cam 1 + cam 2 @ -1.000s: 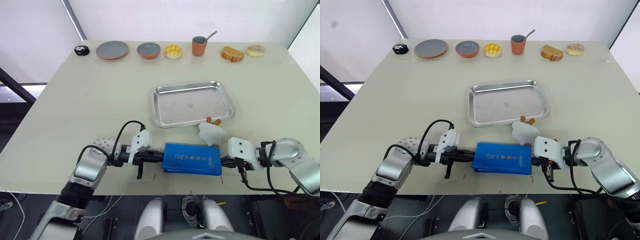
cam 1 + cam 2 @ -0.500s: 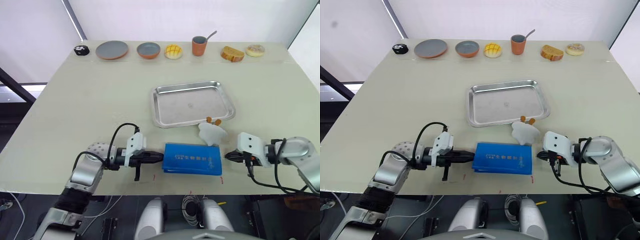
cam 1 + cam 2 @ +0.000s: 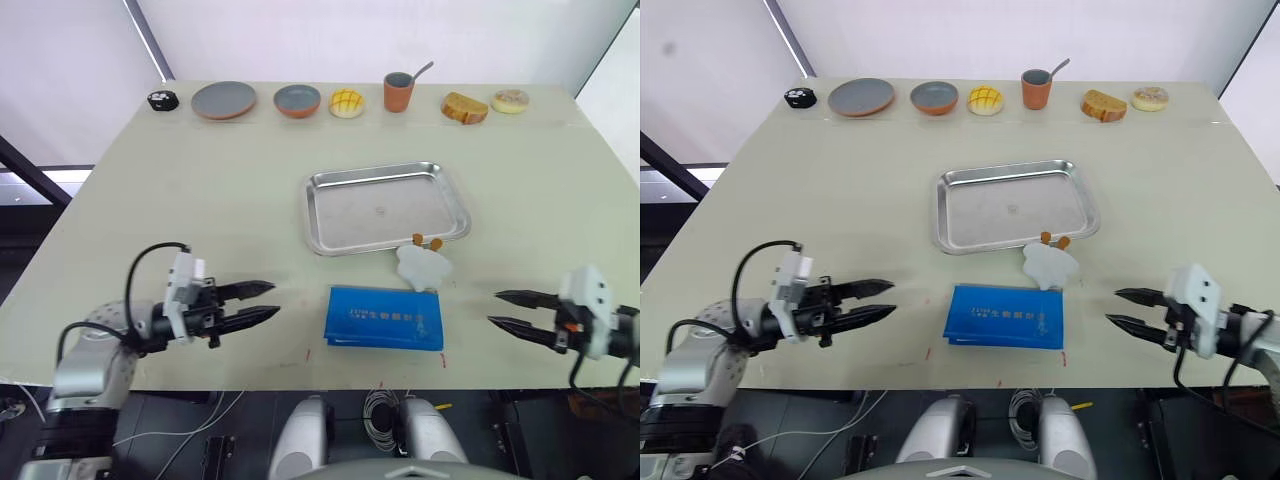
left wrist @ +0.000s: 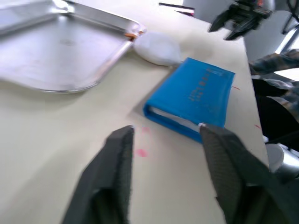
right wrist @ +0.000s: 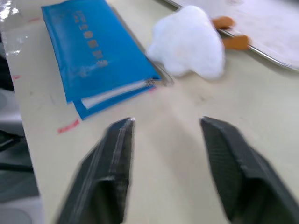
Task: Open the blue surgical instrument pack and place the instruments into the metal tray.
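Eye view: blue surgical instrument pack [image 3: 384,318] lay shut near the tabletop's front edge, metal tray [image 3: 387,206] behind. Left end effector [image 3: 261,303] and right end effector [image 3: 506,309] spread, empty. Wrist views: pack looked soft, slick; pinch its open edge.

White print on blue surgical instrument pack [image 3: 385,317] illegible, contents hidden, metal tray [image 4: 56,56] edge-cropped

Left gripper [image 3: 262,303] low over the near left worktop, black fingers [image 3: 250,289] spread apart, pointing inward to the right, holding nothing. Right gripper [image 3: 505,309] at the near right edge, fingers likewise parted and empty, pointing left toward the other arm.
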`<state>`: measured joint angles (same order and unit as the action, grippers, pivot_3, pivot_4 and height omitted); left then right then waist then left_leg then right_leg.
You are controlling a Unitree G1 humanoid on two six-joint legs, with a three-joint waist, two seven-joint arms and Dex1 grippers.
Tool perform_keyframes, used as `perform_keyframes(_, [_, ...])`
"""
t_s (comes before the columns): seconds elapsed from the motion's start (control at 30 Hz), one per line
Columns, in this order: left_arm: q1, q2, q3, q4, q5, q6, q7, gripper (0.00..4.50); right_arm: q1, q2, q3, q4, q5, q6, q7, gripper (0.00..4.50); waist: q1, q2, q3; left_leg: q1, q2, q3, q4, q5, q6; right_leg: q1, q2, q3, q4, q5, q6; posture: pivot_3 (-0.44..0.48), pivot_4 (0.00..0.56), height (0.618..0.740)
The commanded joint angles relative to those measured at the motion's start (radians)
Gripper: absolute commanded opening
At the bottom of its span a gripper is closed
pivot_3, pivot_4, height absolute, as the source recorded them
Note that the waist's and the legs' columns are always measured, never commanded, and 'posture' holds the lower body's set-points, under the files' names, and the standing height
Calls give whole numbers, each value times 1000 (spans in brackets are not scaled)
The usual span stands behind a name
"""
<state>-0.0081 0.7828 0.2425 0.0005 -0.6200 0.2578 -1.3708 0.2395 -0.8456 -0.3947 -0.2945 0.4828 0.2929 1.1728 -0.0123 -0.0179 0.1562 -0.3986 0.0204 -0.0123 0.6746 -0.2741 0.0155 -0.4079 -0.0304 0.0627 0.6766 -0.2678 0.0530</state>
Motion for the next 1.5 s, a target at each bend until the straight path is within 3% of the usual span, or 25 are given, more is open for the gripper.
perform_keyframes(0.03, [27, 32, 73, 15, -30, 14, -15, 3724, 40, -37, -123, 42, 19, -47, 47, 3571, -1, 0, 0, 0, 0, 1, 0, 0, 0, 0, 0, 0, 0, 0, 0, 0, 150, 740])
perform_keyframes(0.1, [34, 43, 89, 21, -34, 24, -13, 4493, 54, -53, -149, 64, 17, -55, 64, 4454, -1, 0, 0, 1, 0, 1, -1, 0, 0, 0, 1, 1, 0, 0, 0, 0, 150, 740])
perform_keyframes(0.3, [23, 35, 96, -27, -34, 38, 24, 4493, -52, -60, -95, -5, 34, 14, -26, 4454, -1, 0, 0, 1, 1, 2, -1, 0, 0, 0, 1, 2, 0, 0, 0, 0, 150, 740])
perform_keyframes(0.47, [16, -40, 105, -152, -72, 56, 137, 4493, -238, -39, 70, -123, 37, 207, -203, 4454, -3, 0, 0, 1, 2, 1, -1, 0, 0, 0, 1, 2, 1, 0, 0, 0, 150, 740])
perform_keyframes(0.6, [-12, -37, 90, -201, -142, 97, 98, 4493, -445, 1, 257, -98, 8, 356, -306, 4454, -1, 0, 0, 0, 1, 1, -1, 0, 0, -1, 0, 2, 0, 0, 0, 0, 150, 740])
perform_keyframes(0.73, [-39, -1, 81, -207, -171, 131, 53, 4493, -573, 28, 395, -56, -24, 421, -306, 4454, 1, 0, 0, 0, 1, 0, -1, 0, 0, -1, 1, 1, 0, 0, 0, 0, 150, 740])
perform_keyframes(0.9, [-43, 12, 75, -218, -164, 131, 44, 4493, -647, 52, 481, 1, -64, 417, -296, 4454, -3, 0, 0, -1, 1, 2, -1, 0, 0, -1, 0, 2, -1, 0, 0, 0, 150, 740])
perform_keyframes(1.2, [8, 25, 66, -286, -152, 138, 34, 4493, -558, 46, 445, -126, 52, 294, -104, 4454, -2, 0, 1, -1, 1, 1, -1, 0, 0, -1, 0, 1, -1, 0, 0, 0, 150, 740])
perform_keyframes(1.33, [11, 33, 40, -272, -122, 102, -13, 4493, -421, 6, 458, -196, -15, 96, -11, 4454, 0, 0, 0, -1, 1, 1, -1, 0, 0, -1, 0, 1, -1, 0, 0, 0, 150, 740])
perform_keyframes(1.5, [4, 26, 20, -234, -95, 45, -64, 4493, -302, -8, 472, -187, -126, -68, -15, 4454, -1, 0, 1, 0, 1, 1, -1, 0, 0, -1, 1, 1, 0, 0, 0, 0, 150, 740])
